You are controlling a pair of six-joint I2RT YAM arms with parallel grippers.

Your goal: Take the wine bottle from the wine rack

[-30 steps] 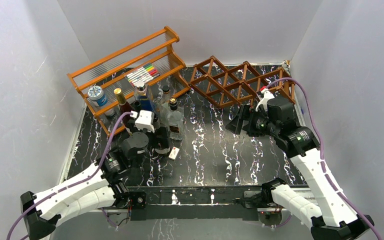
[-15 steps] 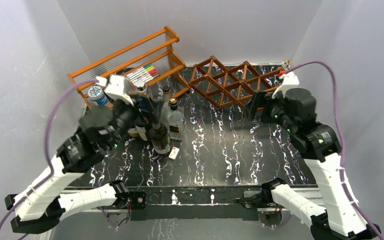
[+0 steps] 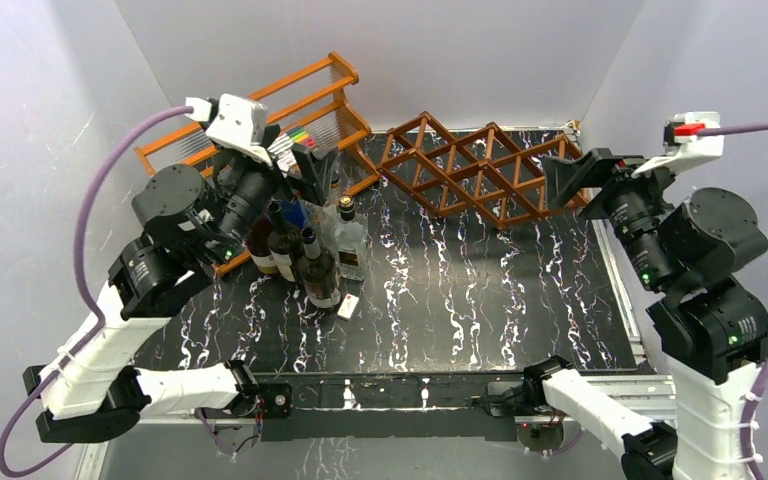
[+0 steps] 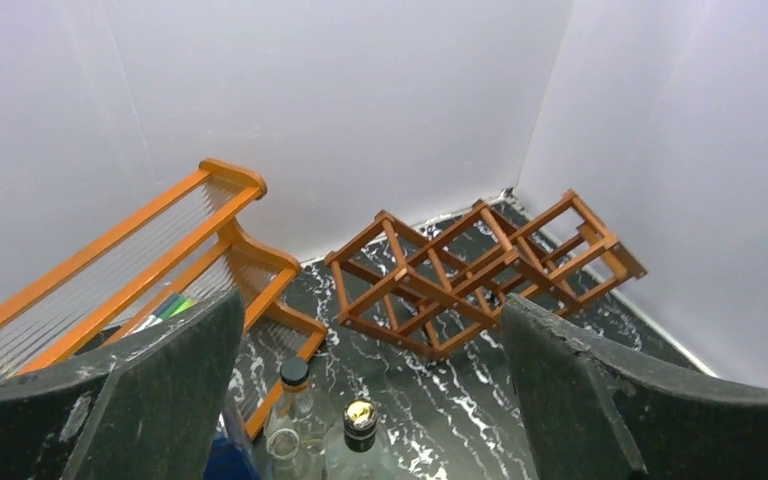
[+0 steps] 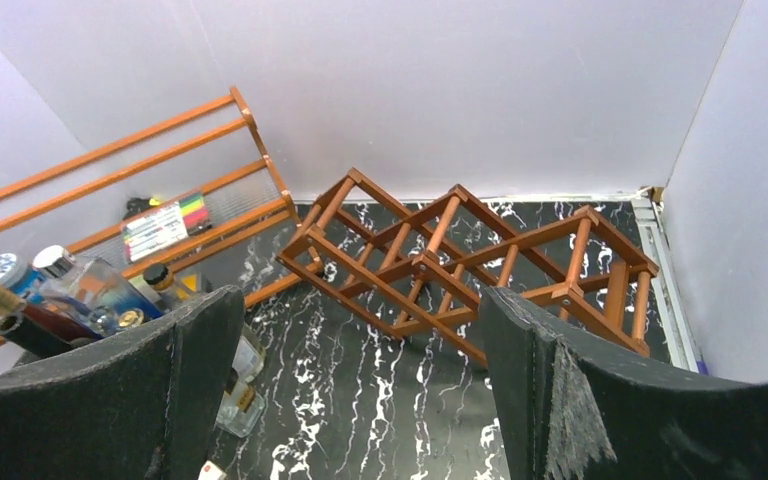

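Observation:
The dark reddish-brown wine rack (image 3: 470,170) stands at the back of the table, and every cell that shows is empty (image 4: 480,275) (image 5: 460,262). A dark wine bottle (image 3: 318,274) stands upright on the table left of centre, in a cluster with another dark bottle (image 3: 282,246). My left gripper (image 3: 318,175) hangs open high above that cluster, nothing between its fingers (image 4: 372,330). My right gripper (image 3: 572,178) is open too, raised near the rack's right end and holding nothing (image 5: 360,325).
An orange tiered shelf (image 3: 260,130) with coloured markers (image 3: 287,148) stands at the back left. Clear glass bottles (image 3: 348,240) (image 4: 294,378) stand beside the dark ones. A small white box (image 3: 348,305) lies in front. White walls close in on three sides.
Both arms have risen and drawn back. The left gripper lifted from among the bottles to above them; the right gripper moved up and to the right, away from the rack's front.

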